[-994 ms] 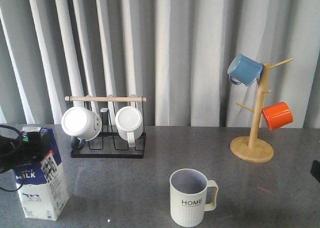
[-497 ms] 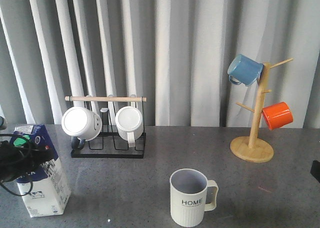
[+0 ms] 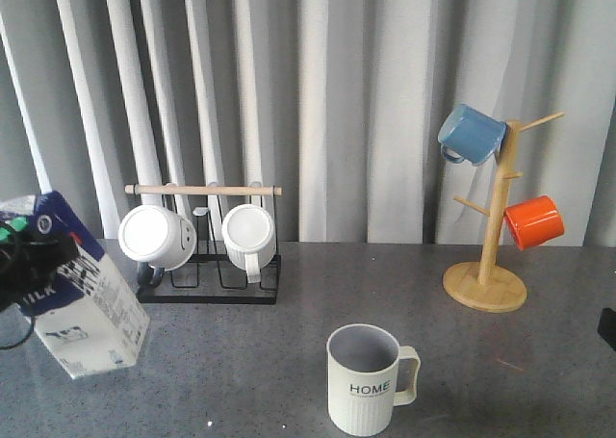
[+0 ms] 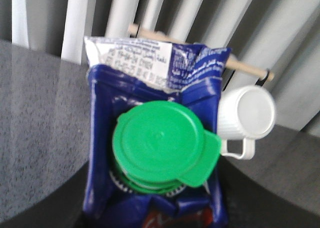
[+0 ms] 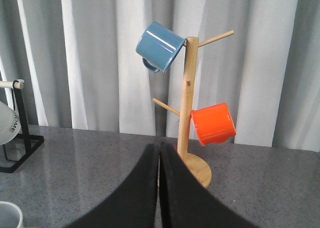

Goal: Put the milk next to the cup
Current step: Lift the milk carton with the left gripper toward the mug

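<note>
Your left pincer (image 3: 24, 260) grips the milk (image 3: 82, 298) near its top at the surface's (image 3: 289, 342) left edge; the carton tilts, clear of the surface. The cup (image 3: 366, 378) stands near the front edge, well apart. Your right pincer (image 5: 160, 188) is closed, holding nothing.

- A staged tabletop set rather than a real kitchen; grey speckled table (image 3: 289, 303) backed by pleated grey-white curtains (image 3: 337, 101)
- Kitchen props: black wire mug rack (image 3: 207, 265) holding white mugs; wooden mug tree (image 3: 491, 245) with blue and orange mugs
</note>
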You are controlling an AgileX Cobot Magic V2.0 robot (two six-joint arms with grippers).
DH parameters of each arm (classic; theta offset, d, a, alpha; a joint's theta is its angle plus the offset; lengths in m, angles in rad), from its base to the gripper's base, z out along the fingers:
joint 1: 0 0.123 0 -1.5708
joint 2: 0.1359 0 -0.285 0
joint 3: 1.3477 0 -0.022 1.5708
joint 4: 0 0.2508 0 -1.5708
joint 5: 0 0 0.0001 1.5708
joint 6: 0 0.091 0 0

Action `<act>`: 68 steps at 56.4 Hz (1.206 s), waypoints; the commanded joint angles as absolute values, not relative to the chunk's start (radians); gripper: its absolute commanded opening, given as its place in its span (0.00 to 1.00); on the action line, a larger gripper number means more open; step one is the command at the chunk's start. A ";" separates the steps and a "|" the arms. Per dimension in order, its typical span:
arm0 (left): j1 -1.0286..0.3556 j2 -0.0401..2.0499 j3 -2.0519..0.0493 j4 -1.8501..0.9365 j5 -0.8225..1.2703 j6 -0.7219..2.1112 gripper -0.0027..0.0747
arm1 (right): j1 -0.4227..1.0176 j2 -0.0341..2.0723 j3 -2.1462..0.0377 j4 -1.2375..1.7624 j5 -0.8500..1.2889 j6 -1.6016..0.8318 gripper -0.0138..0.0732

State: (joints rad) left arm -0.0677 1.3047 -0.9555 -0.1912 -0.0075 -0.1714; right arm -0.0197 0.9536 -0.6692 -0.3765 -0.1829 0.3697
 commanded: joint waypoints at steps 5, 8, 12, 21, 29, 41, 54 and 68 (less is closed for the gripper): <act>-0.073 1.134 -0.992 -0.177 -0.034 -0.167 0.36 | -0.025 0.939 -0.703 -0.376 -0.248 0.368 0.15; -0.073 1.103 -0.992 -0.154 -0.016 -0.167 0.36 | -0.025 0.939 -0.703 -0.376 -0.248 0.368 0.15; -0.073 1.071 -0.992 -0.118 0.000 -0.167 0.36 | -0.025 0.939 -0.703 -0.376 -0.248 0.368 0.15; -0.073 1.041 -0.993 -0.125 0.065 -0.156 0.36 | -0.025 0.939 -0.703 -0.376 -0.248 0.368 0.15; -0.142 1.044 -0.990 -0.432 0.069 0.152 0.36 | -0.025 0.939 -0.703 -0.376 -0.248 0.368 0.15; -0.384 1.076 -0.990 -0.979 -0.085 0.801 0.36 | -0.025 0.939 -0.702 -0.377 -0.248 0.368 0.15; -0.611 1.191 -0.991 -1.384 -0.540 1.040 0.36 | -0.025 0.939 -0.702 -0.377 -0.248 0.368 0.15; -0.796 1.377 -1.044 -1.459 -0.717 1.089 0.36 | -0.025 0.939 -0.702 -0.377 -0.248 0.368 0.15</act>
State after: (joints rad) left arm -0.7426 1.3415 -0.9816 -1.4807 -0.6717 1.0747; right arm -0.0197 0.9536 -0.6692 -0.3765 -0.1829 0.3697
